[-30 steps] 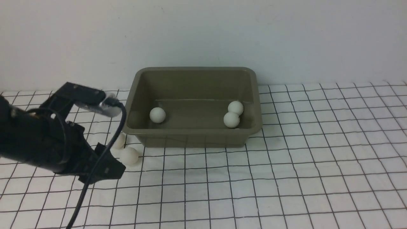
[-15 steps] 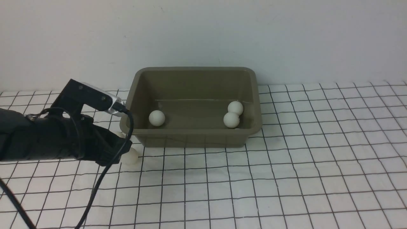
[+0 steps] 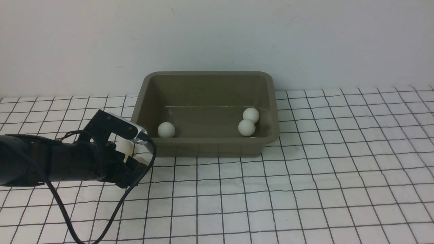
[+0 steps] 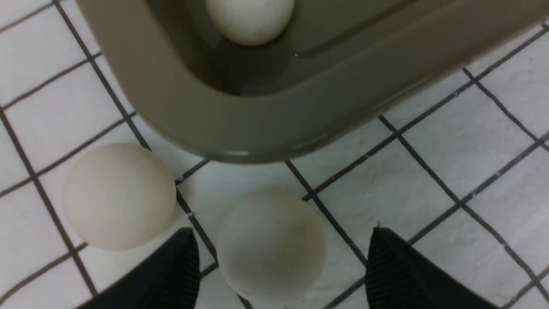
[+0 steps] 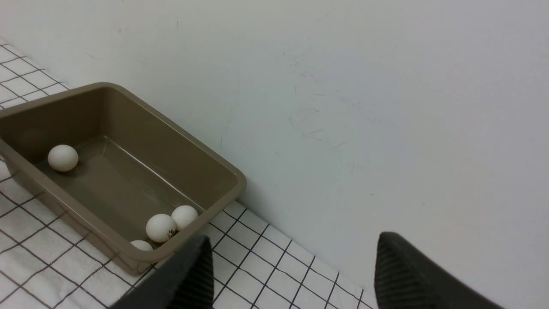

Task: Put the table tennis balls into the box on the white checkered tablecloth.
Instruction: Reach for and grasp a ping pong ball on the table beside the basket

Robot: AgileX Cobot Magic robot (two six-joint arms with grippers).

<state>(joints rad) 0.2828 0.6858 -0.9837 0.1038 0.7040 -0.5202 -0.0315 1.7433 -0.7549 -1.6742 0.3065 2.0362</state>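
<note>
The olive-grey box (image 3: 207,148) stands on the white checkered tablecloth (image 3: 305,169) and holds several table tennis balls (image 3: 166,129) (image 3: 246,127). From the right wrist, the box (image 5: 180,128) shows one ball (image 5: 63,157) at its far end and three near the close corner (image 5: 161,227). Two more balls lie on the cloth by the box's front-left corner (image 4: 193,124). My left gripper (image 4: 283,231) is open and low over the cloth, with one ball (image 4: 271,244) between its fingers. The other ball (image 4: 119,195) (image 3: 124,147) rests just outside them. My right gripper (image 5: 294,240) is open and empty, held in the air.
A plain pale wall (image 3: 217,34) rises right behind the box. The left arm's black cable (image 3: 101,223) trails over the cloth toward the front edge. The right arm does not show in the front view.
My left arm has swung right and down to the two balls at the box's front-left corner. The lone ball in the box's left part has rolled slightly toward the front wall.
</note>
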